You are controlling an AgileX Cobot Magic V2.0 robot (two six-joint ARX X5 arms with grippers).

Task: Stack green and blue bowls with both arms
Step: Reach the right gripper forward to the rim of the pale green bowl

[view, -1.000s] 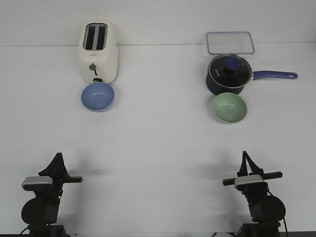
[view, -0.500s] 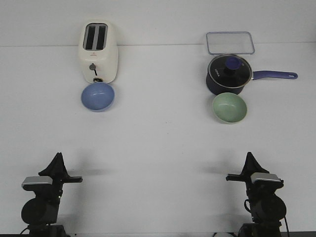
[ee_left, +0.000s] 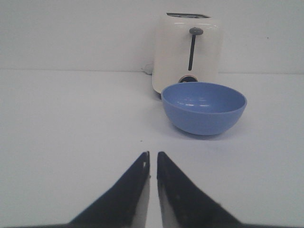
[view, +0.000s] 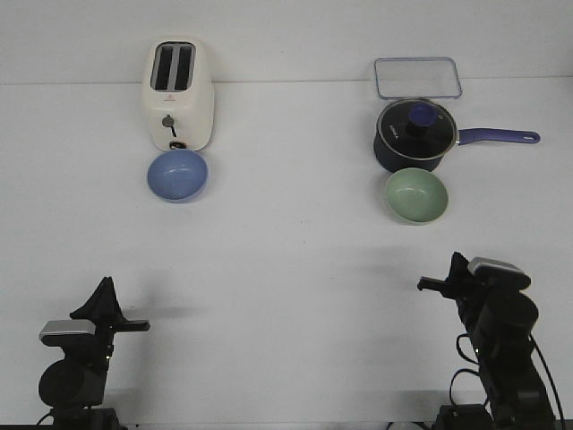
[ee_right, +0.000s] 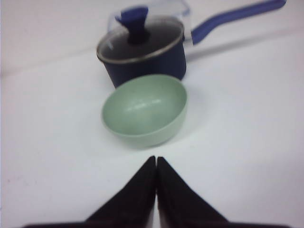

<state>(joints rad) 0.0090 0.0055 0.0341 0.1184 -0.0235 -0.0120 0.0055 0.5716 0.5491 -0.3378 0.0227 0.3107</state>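
Note:
The blue bowl (view: 177, 174) sits upright just in front of the toaster at the left; it also shows in the left wrist view (ee_left: 204, 107). The green bowl (view: 416, 195) sits upright just in front of the navy saucepan at the right; it also shows in the right wrist view (ee_right: 145, 109). My left gripper (view: 106, 288) is shut and empty near the front left edge, far short of the blue bowl (ee_left: 152, 155). My right gripper (view: 456, 265) is shut and empty, raised off the table at the front right, a little short of the green bowl (ee_right: 156, 159).
A cream toaster (view: 177, 95) stands at the back left. A navy saucepan with glass lid (view: 416, 134) has its handle pointing right, and a clear container lid (view: 417, 77) lies behind it. The white table (view: 286, 260) lies between the bowls and my arms.
My right arm has lifted, turned and moved forward towards the green bowl. The left arm and both bowls have not moved.

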